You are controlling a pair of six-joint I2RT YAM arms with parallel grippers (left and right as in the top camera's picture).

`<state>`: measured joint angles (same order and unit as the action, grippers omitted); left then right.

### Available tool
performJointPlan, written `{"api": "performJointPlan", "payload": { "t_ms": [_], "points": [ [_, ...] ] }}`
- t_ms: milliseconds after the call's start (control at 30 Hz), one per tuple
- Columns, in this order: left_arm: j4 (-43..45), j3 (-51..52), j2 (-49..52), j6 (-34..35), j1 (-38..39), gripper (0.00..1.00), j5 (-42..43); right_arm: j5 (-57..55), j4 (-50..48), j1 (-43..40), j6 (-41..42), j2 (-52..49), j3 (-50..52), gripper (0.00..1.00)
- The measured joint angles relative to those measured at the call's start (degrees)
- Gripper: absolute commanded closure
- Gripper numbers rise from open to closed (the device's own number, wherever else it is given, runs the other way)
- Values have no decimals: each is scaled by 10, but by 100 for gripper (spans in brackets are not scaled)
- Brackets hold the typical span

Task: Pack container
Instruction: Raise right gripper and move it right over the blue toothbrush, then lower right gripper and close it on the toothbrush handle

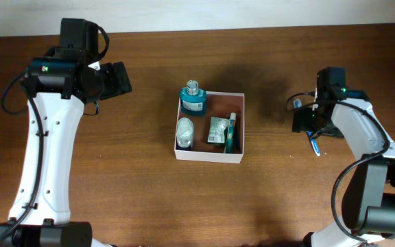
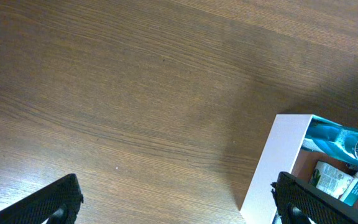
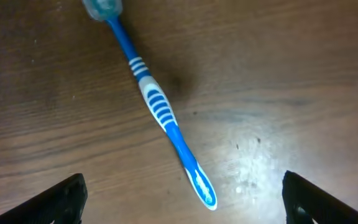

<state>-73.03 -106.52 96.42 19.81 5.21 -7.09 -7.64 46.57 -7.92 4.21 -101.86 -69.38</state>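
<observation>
at the far left the left hand (image 1: pixel 117 77) hangs over bare worktop (image 1: pixel 115 178), its jaws spread fully wide and holding nothing; its own camera sees only wood grain and a corner of the container with some of the items in it. the container (image 1: pixel 209 157) sits mid-worktop, well apart from both arms, and is partly filled: a teal bottle (image 1: pixel 193 99) in the far left corner with its cap poking past the wall, a small white jar (image 1: pixel 184 132) in front of it, a pale packet (image 1: pixel 217 130) in the middle and a slim teal item (image 1: pixel 232 134) against the right wall. further right, the right hand (image 1: pixel 308 123) hovers above a blue-and-white toothbrush (image 3: pixel 160 109) that lies flat on the wood; its jaws stand wide on either side and grip nothing. the step in hand looks like fetching this toothbrush. the next move probably calls for lowering, closing across the striped handle, then lifting and carrying it left to the container. it will likely need to lie slantwise over what is already packed.
</observation>
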Motion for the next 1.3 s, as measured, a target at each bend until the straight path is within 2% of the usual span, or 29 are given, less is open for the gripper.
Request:
{"api": "performJointPlan", "payload": {
  "t_ms": [233,433,667,1000,1300],
  "points": [
    [0,0,0,0,0,0,0,3,-25,0,-17,0,19,5],
    [0,0,0,0,0,1,0,5,-51,0,-37,0,20,0],
    [0,0,0,0,0,1,0,7,-97,0,-76,0,57,2],
    [0,0,0,0,0,1,0,20,-133,0,-85,0,101,2],
    [0,0,0,0,0,1,0,90,-136,0,-88,0,123,2]
  ]
}}
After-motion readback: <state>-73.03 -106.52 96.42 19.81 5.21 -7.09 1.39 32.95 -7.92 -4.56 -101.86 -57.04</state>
